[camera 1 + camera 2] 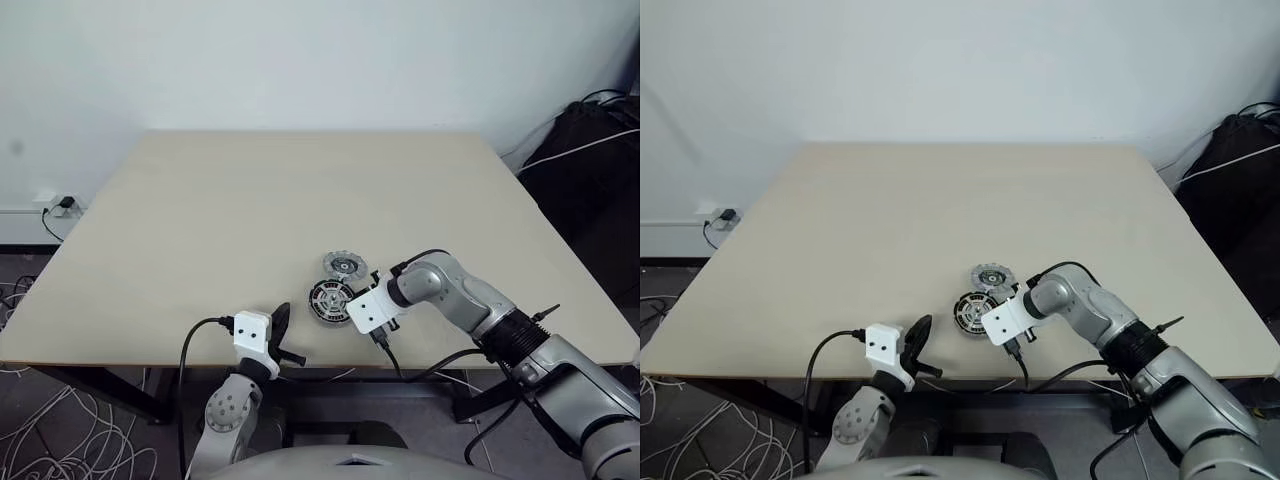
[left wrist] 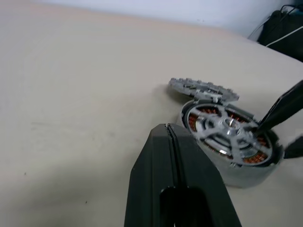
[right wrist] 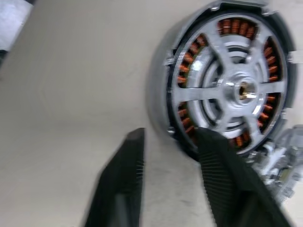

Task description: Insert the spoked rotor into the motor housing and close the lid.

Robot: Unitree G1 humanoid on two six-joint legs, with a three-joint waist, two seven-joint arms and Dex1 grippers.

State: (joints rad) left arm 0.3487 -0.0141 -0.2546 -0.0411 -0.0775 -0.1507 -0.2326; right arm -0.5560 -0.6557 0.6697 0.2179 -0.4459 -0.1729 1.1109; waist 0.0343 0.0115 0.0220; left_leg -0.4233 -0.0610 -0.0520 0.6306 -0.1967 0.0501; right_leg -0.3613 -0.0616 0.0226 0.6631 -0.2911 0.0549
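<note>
Black fingers of my left pincer (image 1: 283,325) are pressed flat together with nothing between them, hanging at the near edge of the bench (image 1: 200,220) and pointing forward across it. Just past that, a little to the right, I see my right pincer (image 3: 168,156) tilted steeply down, its two ribbed fingers standing a modest gap apart and gripping nothing; one fingertip overlaps the near rim of the motor housing (image 3: 161,90), though I cannot tell whether it touches. That housing sits flat on the beige bench near the front edge, right of centre. The spoked rotor (image 3: 239,90) already lies inside it: silver spokes and hub sit within the ring of copper-orange windings. Right behind the housing, hinged to its top rim, I see the lid (image 2: 203,88), a grey disc with a notched edge, swung open and held up off the bench. Beyond it the bench runs bare to a white wall.
</note>
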